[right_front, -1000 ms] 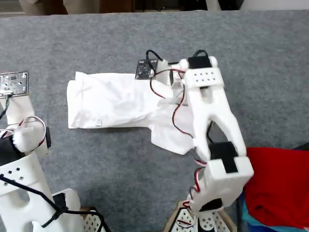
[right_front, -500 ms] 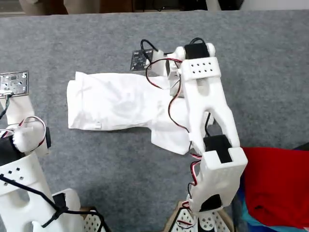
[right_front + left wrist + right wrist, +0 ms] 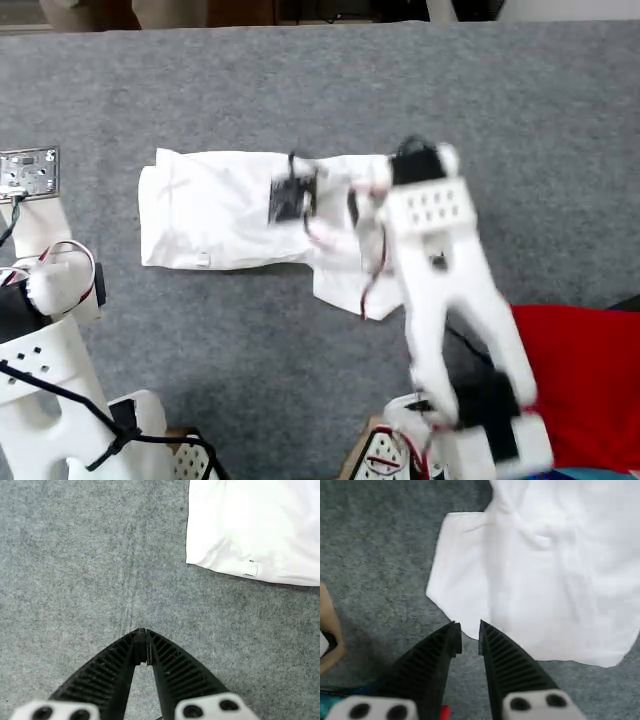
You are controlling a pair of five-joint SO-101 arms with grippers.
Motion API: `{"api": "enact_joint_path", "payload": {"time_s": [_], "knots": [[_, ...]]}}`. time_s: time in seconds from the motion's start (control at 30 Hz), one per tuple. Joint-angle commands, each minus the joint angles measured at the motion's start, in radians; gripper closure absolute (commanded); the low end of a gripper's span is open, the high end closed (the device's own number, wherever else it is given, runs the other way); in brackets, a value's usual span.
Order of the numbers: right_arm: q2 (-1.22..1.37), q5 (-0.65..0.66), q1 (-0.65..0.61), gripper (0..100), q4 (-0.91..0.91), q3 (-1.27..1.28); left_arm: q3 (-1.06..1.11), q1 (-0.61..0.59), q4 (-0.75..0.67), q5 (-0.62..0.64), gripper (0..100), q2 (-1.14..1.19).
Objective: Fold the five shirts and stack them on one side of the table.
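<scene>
A white shirt [image 3: 230,210] lies partly folded in the middle of the grey table; its sleeve end [image 3: 350,285] sticks out toward the near side. My right gripper [image 3: 345,205] hovers above the shirt's right part. In the right wrist view that gripper [image 3: 469,630] stands narrowly open with nothing between its fingers, just off the white shirt [image 3: 550,575] and its edge. My left gripper [image 3: 141,647] is shut and empty over bare table, with a corner of the white shirt [image 3: 250,530] ahead of it. The left arm [image 3: 45,290] sits at the near left.
A folded red shirt [image 3: 580,380] lies at the near right edge of the table on top of a teal one [image 3: 520,445]. The table [image 3: 500,90] has free room along its far side and on the left.
My right arm has pulled back from the shirt's far edge and now hangs over the shirt's middle right. The left arm has not moved.
</scene>
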Motion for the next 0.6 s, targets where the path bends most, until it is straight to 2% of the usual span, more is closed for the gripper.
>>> {"api": "enact_joint_path", "payload": {"time_s": [0.0,0.2,0.57], "knots": [[-0.209,-0.083,-0.062,90.9,-0.115,0.314,0.0,0.0,0.002,-0.006,98,-0.015],[-0.236,-0.23,-0.139,90.7,-0.249,0.476,0.015,0.0,0.003,-0.006,98,-0.015],[-0.119,-0.319,-0.133,90.7,-0.39,0.487,0.058,-0.008,0.031,-0.005,98,-0.015]]}}
